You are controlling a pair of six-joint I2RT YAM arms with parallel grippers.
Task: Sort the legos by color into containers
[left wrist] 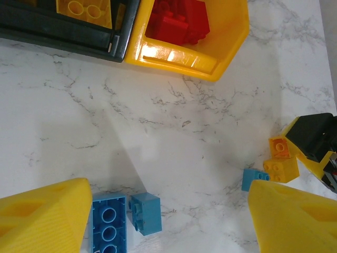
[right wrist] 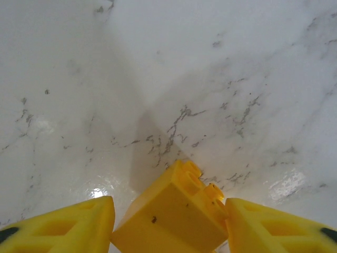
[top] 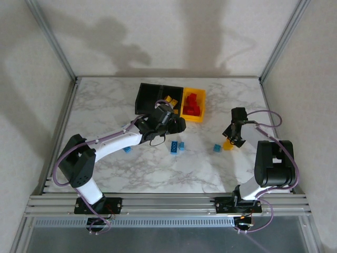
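Note:
A yellow lego (right wrist: 174,219) lies tilted on the marble between the fingers of my right gripper (right wrist: 168,211), which is closing on it. From above, that gripper (top: 231,138) is at the right of the table. My left gripper (left wrist: 169,192) hovers open over the table middle (top: 171,126), holding nothing. Just by its left finger (left wrist: 47,216) lie two blue legos (left wrist: 109,221) (left wrist: 145,212). A third blue lego (left wrist: 255,179) sits near the right one. The yellow container (top: 184,108) holds red legos (top: 194,103). A black container (top: 174,90) holds yellow legos (top: 169,100).
A second black container (top: 145,97) stands at the left end of the row. One more blue lego (top: 127,149) lies beside the left arm. Open marble stretches along the front of the table and to the far left and right.

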